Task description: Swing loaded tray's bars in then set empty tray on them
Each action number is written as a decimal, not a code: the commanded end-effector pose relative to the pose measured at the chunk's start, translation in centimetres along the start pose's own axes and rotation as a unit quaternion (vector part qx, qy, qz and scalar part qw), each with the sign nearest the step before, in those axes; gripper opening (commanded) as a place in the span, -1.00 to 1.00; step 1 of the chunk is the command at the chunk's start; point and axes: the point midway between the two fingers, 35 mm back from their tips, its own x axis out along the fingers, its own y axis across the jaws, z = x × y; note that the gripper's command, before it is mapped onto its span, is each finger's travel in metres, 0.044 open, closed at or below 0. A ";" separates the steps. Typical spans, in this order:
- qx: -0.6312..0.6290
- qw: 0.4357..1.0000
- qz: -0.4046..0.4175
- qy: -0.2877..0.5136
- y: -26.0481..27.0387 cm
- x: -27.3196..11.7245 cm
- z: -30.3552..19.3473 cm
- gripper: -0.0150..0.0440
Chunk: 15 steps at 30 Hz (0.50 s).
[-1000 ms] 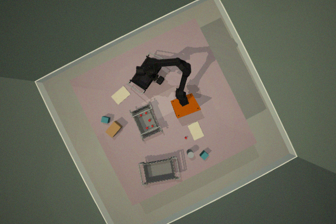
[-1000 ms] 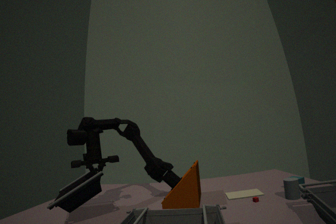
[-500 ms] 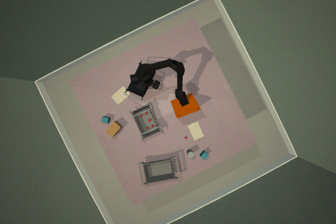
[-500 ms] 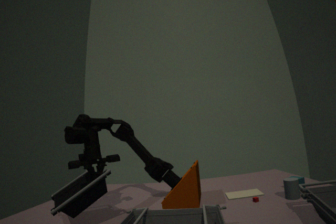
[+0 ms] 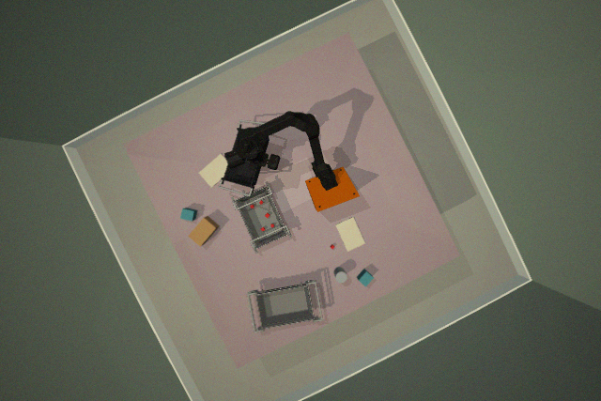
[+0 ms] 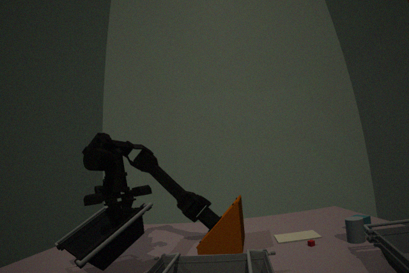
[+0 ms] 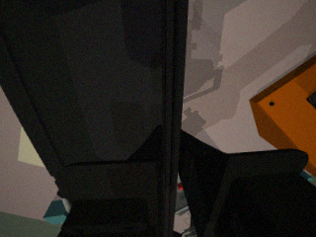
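Note:
My gripper (image 6: 124, 206) (image 7: 165, 129) is shut on a long side wall of the dark empty tray (image 5: 238, 174) (image 6: 123, 235) (image 7: 94, 99). It holds this tray raised off the table and tilted, beyond one end of the loaded tray. The held tray's bars stand out over its ends. The loaded tray (image 5: 254, 218) (image 6: 215, 259) stands on the table with several red blocks (image 5: 267, 215) inside. Its two wire bars lie across its top, one near each end. The fingertips are hidden in the top view.
An orange wedge-shaped mount (image 5: 334, 197) (image 6: 227, 235) carries the arm, right of the loaded tray. Another empty tray (image 5: 288, 301) (image 6: 397, 235) stands farther forward. A grey cylinder (image 5: 340, 275) (image 6: 355, 230), teal blocks (image 5: 188, 214) (image 5: 364, 277), a tan block (image 5: 203, 231) and pale plates (image 5: 350, 234) (image 5: 211, 171) stand around.

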 end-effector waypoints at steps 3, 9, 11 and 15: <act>-0.024 1.000 0.007 0.008 0.2 -0.8 -2.5 -0.49; -0.056 0.998 0.005 0.006 -0.1 -1.0 -5.2 -0.49; -0.067 0.998 0.005 0.005 -0.2 -1.1 -6.0 -0.49; -0.088 0.996 0.005 0.003 -0.6 -1.2 -7.8 -0.49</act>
